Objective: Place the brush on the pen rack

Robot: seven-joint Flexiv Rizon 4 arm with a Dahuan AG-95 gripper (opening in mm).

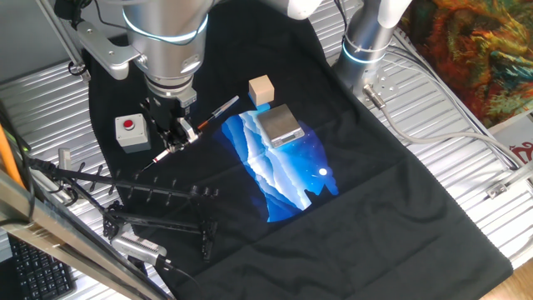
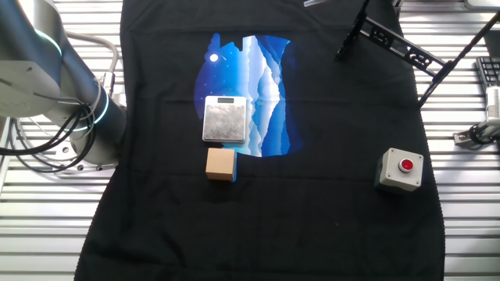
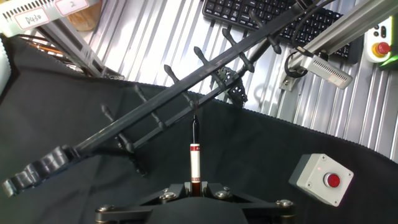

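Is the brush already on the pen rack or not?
Not yet. The end effector holds the brush above the cloth, short of the pen rack.

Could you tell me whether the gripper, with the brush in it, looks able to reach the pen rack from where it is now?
Probably yes. The gripper holds the brush above the cloth, and nothing stands between it and the pen rack; the grey button box sits off to one side.

arm [image 1: 166, 37]: silver-grey, glowing blue-white ring | pincer [image 1: 176, 133]: black, 2 fingers, silver screws
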